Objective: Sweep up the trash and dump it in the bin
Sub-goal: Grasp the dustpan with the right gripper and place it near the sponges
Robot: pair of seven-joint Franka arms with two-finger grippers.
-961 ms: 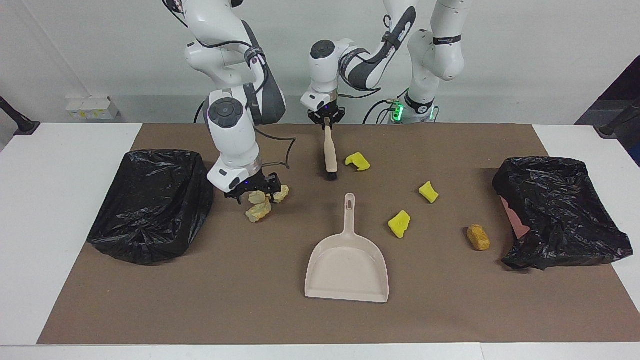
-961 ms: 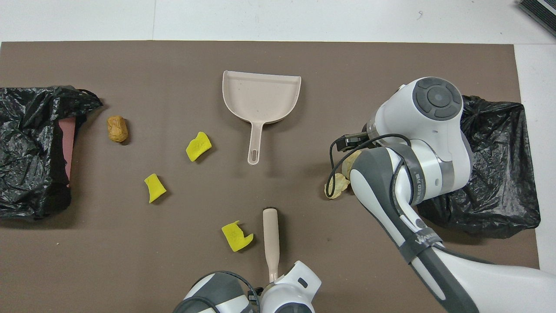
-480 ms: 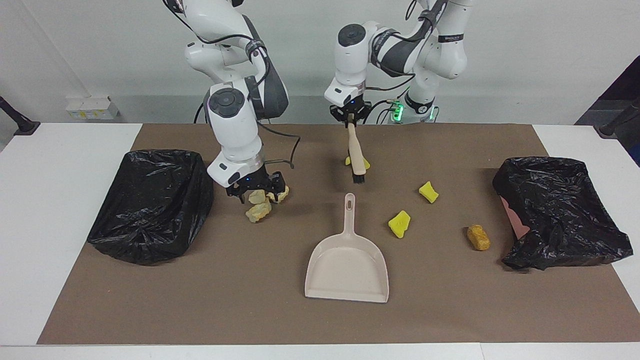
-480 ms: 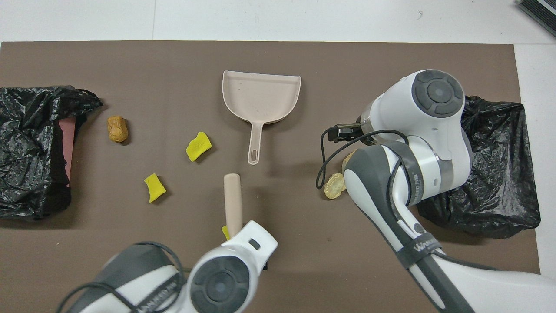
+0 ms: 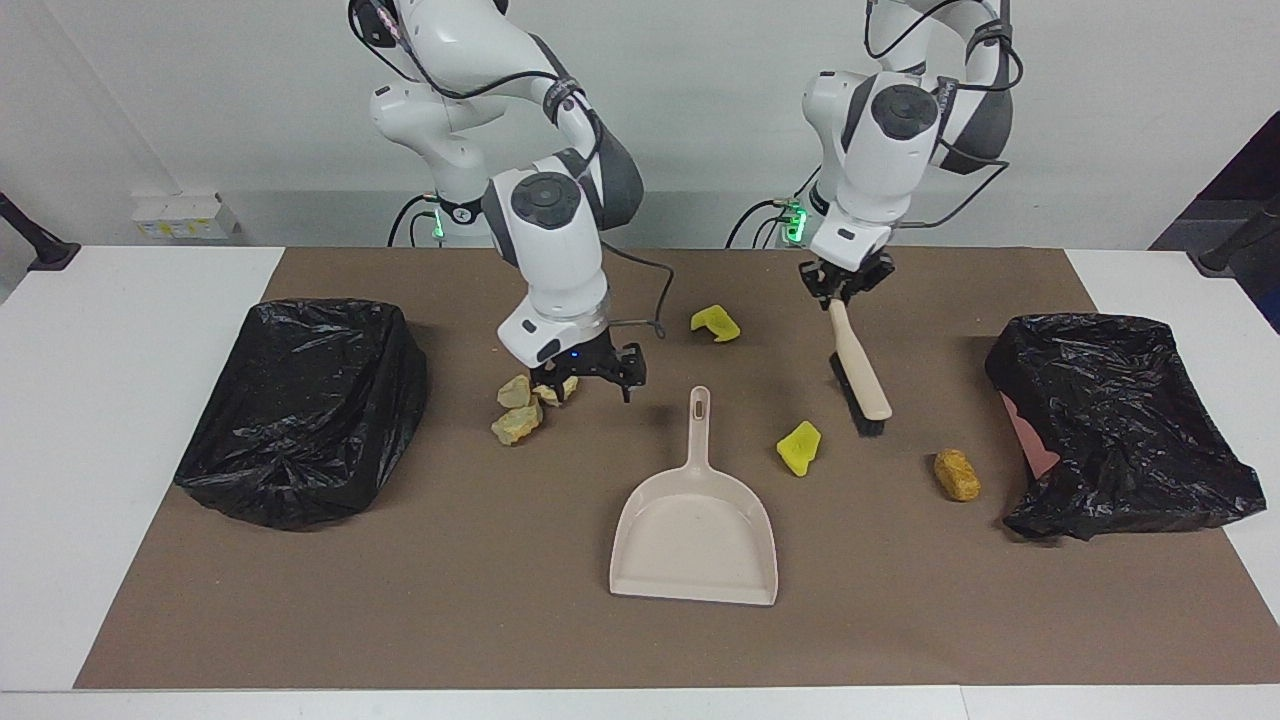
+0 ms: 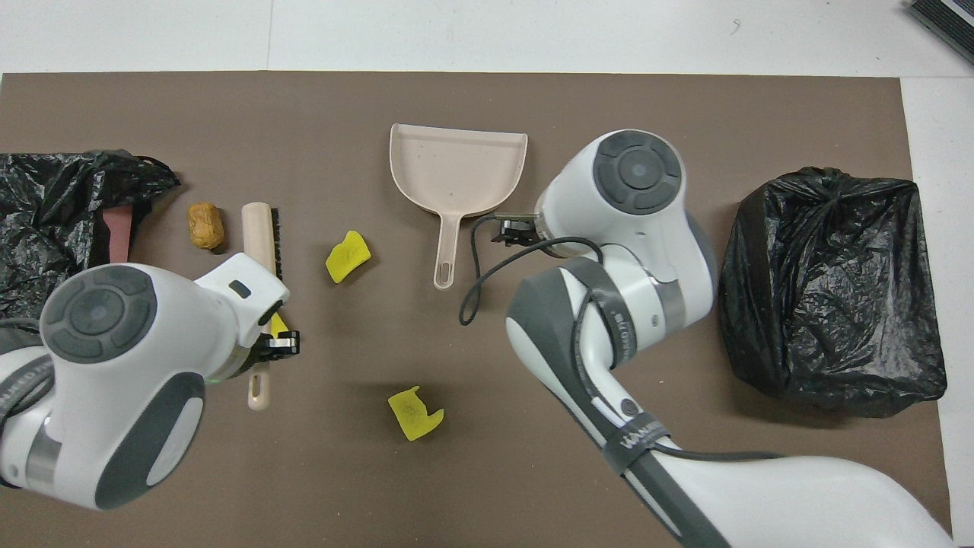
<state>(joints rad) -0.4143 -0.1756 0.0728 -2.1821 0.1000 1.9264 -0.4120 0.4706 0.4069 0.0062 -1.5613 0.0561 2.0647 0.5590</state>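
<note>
Over the mat toward the left arm's end, I have the left gripper (image 5: 846,283) closed on the brush (image 5: 861,380) handle, bristles angled down beside the orange-brown lump (image 5: 957,474) and a yellow chunk (image 5: 799,446), placed, I judge, to push them toward the dustpan (image 5: 694,535). The right gripper (image 5: 594,367) hangs with fingers spread and empty well above the mat, between the three pale lumps (image 5: 518,409) and the dustpan's handle. Another yellow chunk (image 5: 715,322) lies nearer the robots; a third is hidden. Two black-lined bins (image 5: 300,405) flank the mat.
</note>
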